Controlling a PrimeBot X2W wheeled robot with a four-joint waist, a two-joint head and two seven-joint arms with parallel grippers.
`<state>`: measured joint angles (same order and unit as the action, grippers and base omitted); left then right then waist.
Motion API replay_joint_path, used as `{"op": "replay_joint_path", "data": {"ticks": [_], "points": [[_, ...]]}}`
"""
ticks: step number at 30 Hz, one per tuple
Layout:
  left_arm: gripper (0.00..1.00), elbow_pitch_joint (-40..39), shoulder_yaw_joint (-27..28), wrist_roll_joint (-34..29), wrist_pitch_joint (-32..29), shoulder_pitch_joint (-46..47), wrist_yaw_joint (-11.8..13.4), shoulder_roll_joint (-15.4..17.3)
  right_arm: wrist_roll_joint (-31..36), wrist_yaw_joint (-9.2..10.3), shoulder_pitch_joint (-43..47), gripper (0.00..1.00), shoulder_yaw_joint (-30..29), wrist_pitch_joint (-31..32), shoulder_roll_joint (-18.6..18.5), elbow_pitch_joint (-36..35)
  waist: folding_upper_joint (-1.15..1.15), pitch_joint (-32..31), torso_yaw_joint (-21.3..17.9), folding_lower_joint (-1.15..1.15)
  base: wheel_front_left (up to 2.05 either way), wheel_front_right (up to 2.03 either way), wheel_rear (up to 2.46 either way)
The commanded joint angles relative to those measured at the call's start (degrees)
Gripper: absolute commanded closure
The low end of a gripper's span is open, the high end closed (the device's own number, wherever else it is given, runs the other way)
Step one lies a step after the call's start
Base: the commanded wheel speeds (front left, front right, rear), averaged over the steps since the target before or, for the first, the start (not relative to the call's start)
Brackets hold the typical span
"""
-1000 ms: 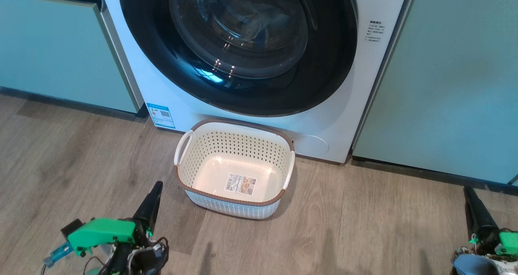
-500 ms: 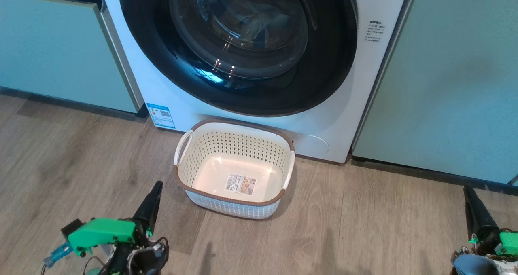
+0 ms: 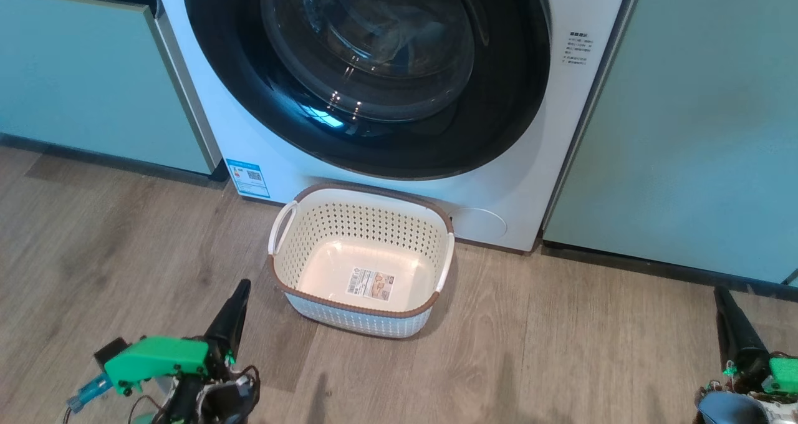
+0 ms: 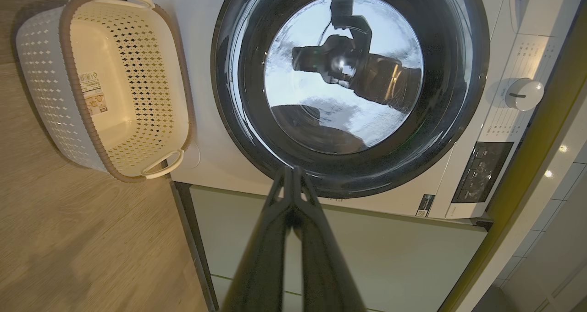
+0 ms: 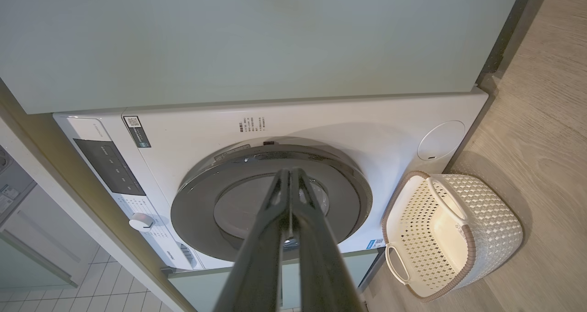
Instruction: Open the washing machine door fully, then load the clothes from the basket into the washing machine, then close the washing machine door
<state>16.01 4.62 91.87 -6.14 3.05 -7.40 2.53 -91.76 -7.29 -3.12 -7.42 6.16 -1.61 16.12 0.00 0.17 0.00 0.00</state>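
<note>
Wood-grain floor (image 3: 561,361) lies nearest, with the left hand (image 3: 243,285) and the right hand (image 3: 721,293) low at either side, each clenched on nothing, fingers pressed together. Beyond and between them sits the cream basket (image 3: 349,310), its floor label (image 3: 371,284) showing, just before the white washing machine (image 3: 580,137), whose glossy black door (image 3: 511,112) sits shut.

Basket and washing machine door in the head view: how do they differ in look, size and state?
The basket is cream perforated plastic with a brown rim; the washing machine door is glossy black around clear glass. The basket is rounded-rectangular, the door round and much wider. The basket stands open-topped and empty on the floor; the door is shut. Both have rounded outlines.
</note>
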Motion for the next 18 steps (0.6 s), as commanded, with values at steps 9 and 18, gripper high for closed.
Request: {"op": "replay_joint_path", "data": {"ticks": [9, 18], "points": [[1.0, -1.96, 1.9, 0.29, -0.35, 3.16, -0.09, 0.34, -0.41, -0.2, -3.08, 1.0, 0.91, 0.32, -1.27, -2.08, 0.0, 0.0, 0.0, 0.0, 0.0, 0.0, 0.0], [1.0, -1.96, 1.9, 0.29, -0.35, 3.16, -0.09, 0.34, -0.41, -0.2, -3.08, 1.0, 0.91, 0.32, -1.27, -2.08, 0.0, 0.0, 0.0, 0.0, 0.0, 0.0, 0.0]]}}
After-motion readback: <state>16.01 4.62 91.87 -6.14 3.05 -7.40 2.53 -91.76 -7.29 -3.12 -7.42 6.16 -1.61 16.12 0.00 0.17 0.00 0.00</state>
